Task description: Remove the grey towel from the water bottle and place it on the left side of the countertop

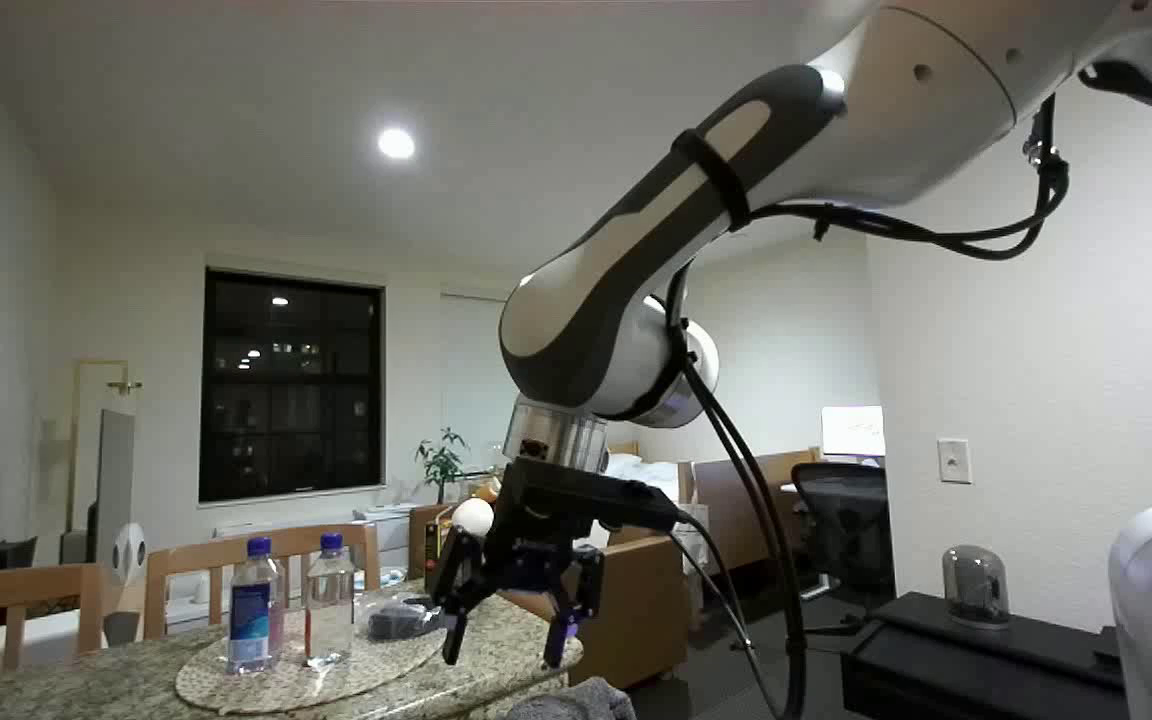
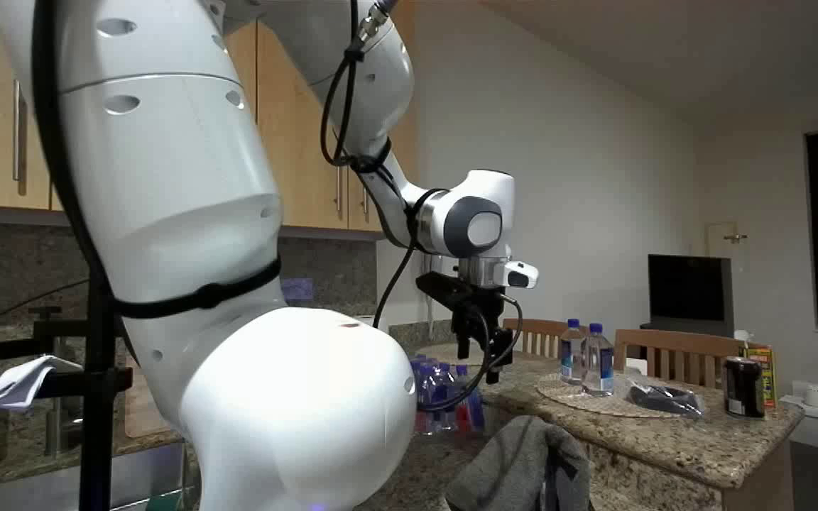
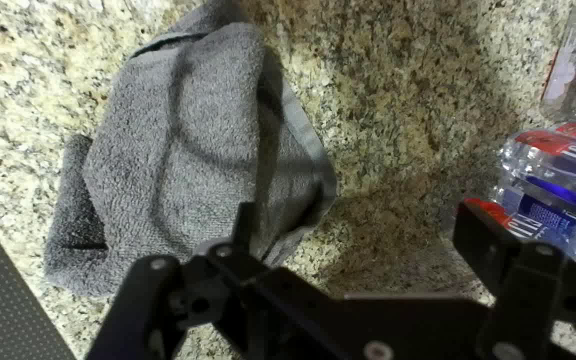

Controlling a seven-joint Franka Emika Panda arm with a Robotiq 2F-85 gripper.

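Note:
A grey towel lies bunched and peaked on the granite countertop in the wrist view. It also shows at the bottom edge of both exterior views. Whatever is beneath the towel is hidden; I cannot tell if a bottle is under it. My gripper is open and empty, with its fingers wide apart. It hangs above the counter in both exterior views, higher than the towel. In the wrist view one finger overlaps the towel's lower edge and the other overlaps several water bottles.
The bottle pack stands beside the towel, near the gripper. Two blue-capped bottles and a dark plastic-wrapped packet are on a round mat. A black can and a yellow box stand farther along the counter.

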